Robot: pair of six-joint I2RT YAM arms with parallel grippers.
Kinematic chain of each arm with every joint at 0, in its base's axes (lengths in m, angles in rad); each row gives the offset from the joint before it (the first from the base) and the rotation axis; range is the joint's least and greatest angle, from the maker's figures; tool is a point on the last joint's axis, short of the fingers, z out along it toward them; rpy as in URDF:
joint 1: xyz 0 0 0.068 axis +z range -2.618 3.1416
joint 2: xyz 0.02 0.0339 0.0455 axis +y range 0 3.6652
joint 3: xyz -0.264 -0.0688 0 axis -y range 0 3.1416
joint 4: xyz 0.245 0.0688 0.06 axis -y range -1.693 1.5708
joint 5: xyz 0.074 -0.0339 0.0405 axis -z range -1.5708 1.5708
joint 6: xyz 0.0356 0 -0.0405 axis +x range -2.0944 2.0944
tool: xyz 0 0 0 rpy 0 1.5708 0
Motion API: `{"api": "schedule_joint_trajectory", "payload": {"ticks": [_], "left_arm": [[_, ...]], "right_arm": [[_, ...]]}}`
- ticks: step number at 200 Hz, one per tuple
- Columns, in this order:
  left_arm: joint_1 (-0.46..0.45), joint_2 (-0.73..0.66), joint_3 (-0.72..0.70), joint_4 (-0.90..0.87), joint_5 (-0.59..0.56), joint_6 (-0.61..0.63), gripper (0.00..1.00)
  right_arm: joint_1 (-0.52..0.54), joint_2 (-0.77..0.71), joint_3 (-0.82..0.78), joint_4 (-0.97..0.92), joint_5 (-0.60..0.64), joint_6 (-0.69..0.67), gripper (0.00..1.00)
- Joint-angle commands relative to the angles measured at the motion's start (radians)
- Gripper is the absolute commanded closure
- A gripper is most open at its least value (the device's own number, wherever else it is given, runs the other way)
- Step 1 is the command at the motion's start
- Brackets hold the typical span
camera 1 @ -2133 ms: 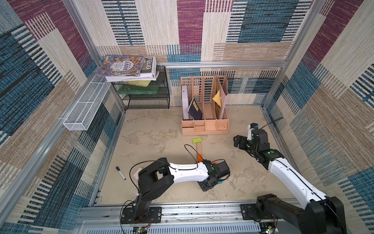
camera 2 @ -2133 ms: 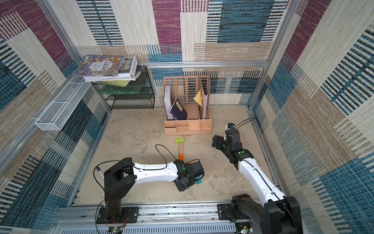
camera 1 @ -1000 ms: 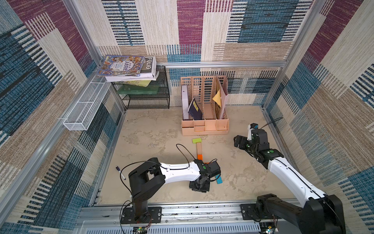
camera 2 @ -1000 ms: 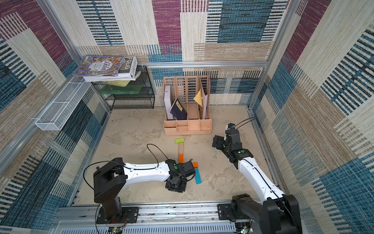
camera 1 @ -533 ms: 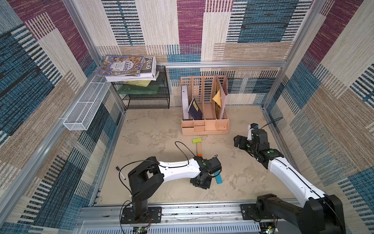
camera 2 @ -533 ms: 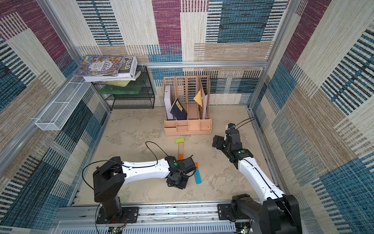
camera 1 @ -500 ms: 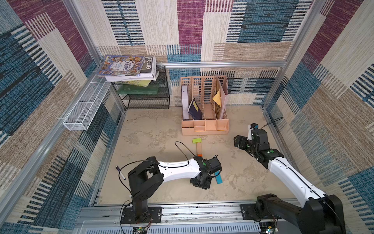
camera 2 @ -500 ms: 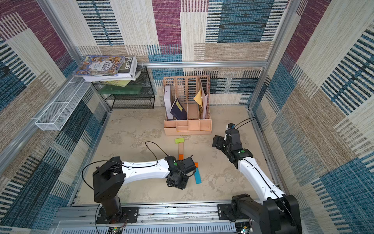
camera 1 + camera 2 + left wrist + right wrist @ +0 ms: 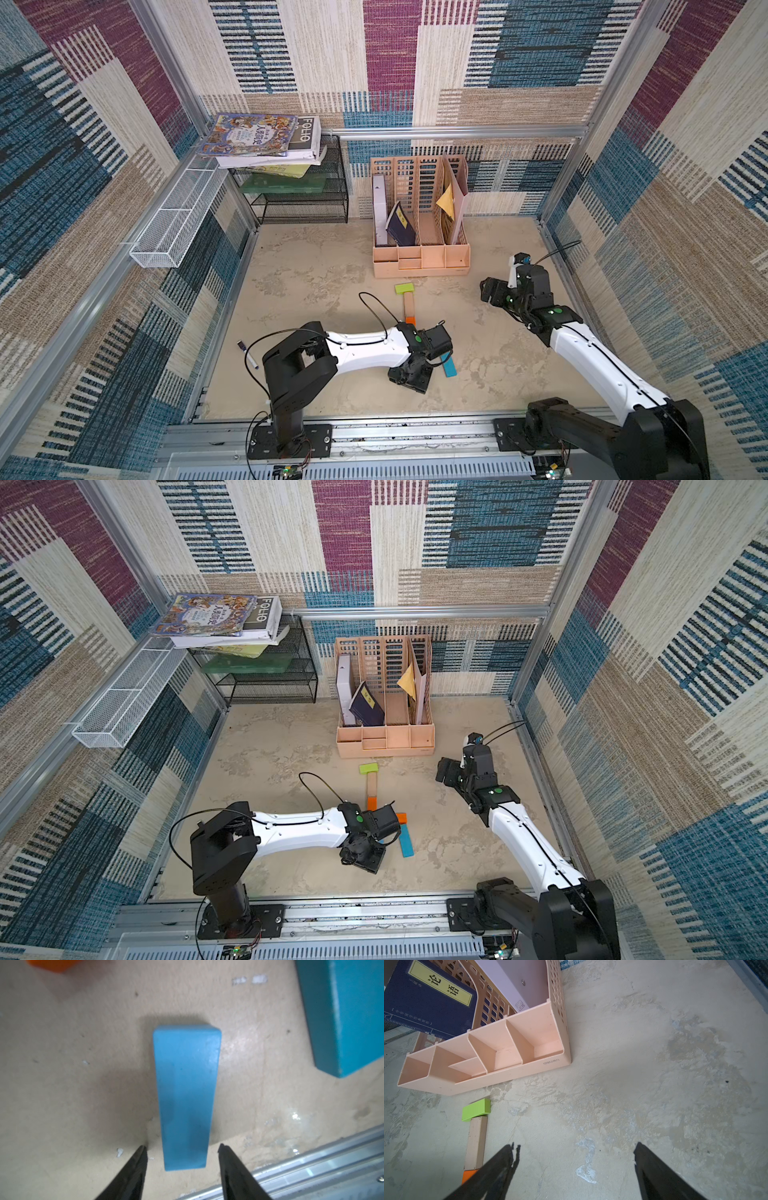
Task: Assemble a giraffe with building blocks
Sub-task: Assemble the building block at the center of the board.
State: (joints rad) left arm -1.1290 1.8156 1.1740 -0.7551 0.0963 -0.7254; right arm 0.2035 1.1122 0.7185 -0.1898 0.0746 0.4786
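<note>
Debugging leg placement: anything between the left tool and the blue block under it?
Nothing visible. In the left wrist view the left tool sits open astride the near end of the blue block, with a gap on each side. The other blue block and an orange block lie off to the sides.

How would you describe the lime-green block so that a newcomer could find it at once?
Find the peach desk organizer against the back wall. Just before its front edge lies the lime-green block, capping the tan block. It is the only green piece, shorter and set crosswise.
</note>
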Motion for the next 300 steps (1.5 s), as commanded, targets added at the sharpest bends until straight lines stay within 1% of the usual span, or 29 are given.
{"api": "schedule_joint_trajectory", "payload": {"ticks": [1,48,79,92,98,123,135,154,186,228,300], "left_arm": [[0.001,-0.024,0.004,0.019,0.004,0.022,0.01],[0.001,-0.026,0.024,0.002,-0.007,0.033,0.01],[0.0,0.001,0.022,-0.003,0.001,0.028,0.13],[0.001,0.024,0.033,-0.022,-0.013,0.037,0.27],[-0.001,0.035,0.041,-0.034,-0.022,0.041,0.31],[-0.002,0.057,0.048,-0.042,-0.04,0.037,0.36],[-0.002,0.06,0.049,-0.041,-0.047,0.03,0.42],[-0.003,0.053,0.041,-0.036,-0.059,0.008,0.43],[-0.004,0.028,0.032,-0.035,-0.081,-0.013,0.46],[-0.003,0.013,0.032,-0.015,-0.075,-0.035,0.62],[-0.006,0.032,0.033,-0.006,-0.057,-0.041,0.64]], "right_arm": [[-0.001,0.0,0.0,0.016,0.003,0.003,0.07],[-0.001,0.005,0.0,0.021,-0.003,0.005,0.07],[-0.001,0.006,0.001,0.021,-0.004,0.005,0.07],[-0.001,0.007,0.0,0.023,-0.004,0.005,0.07],[0.0,0.006,0.0,0.023,-0.003,0.005,0.07],[0.0,0.003,-0.001,0.021,-0.004,0.005,0.07],[0.0,0.003,-0.001,0.021,-0.004,0.003,0.07],[0.0,0.004,-0.002,0.023,-0.004,0.003,0.08],[0.0,0.003,-0.002,0.022,-0.004,0.005,0.08],[0.0,-0.003,-0.002,0.021,-0.008,0.005,0.07],[0.0,-0.012,-0.003,0.021,-0.011,0.005,0.08]]}}
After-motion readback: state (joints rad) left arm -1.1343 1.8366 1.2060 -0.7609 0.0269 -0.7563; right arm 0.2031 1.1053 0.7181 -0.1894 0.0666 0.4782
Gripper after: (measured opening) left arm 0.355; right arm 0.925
